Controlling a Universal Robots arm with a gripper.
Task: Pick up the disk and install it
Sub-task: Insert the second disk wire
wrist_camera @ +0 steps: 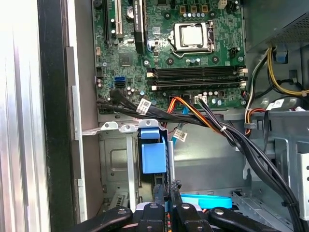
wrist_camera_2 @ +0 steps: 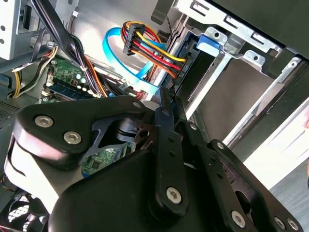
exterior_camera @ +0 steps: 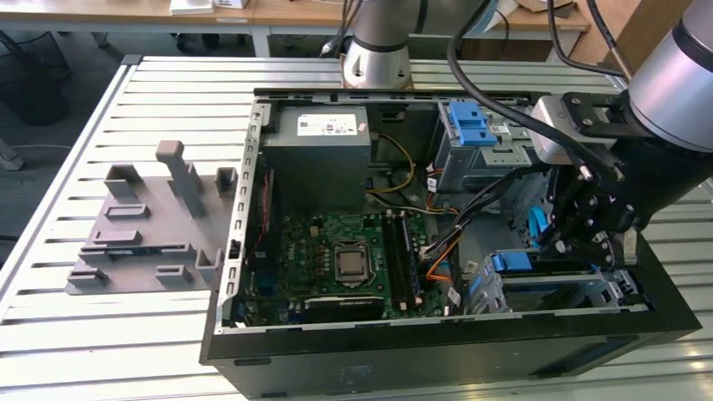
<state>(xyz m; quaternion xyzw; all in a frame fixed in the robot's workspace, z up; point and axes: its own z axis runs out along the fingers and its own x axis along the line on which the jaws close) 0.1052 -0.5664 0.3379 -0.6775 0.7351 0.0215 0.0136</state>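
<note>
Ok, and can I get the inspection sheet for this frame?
Surface: slatted metal table, open computer case on it.
Job's things: blue-tabbed bracket, likely with the disk, beside the claw; grasp unclear.
Clutter: grey holder block, off the case at the exterior view's left.
Grippers: claw inside the case, by the drive cage.
Cables: black and coloured bundles cross the case.
Surroundings: desks behind.
</note>
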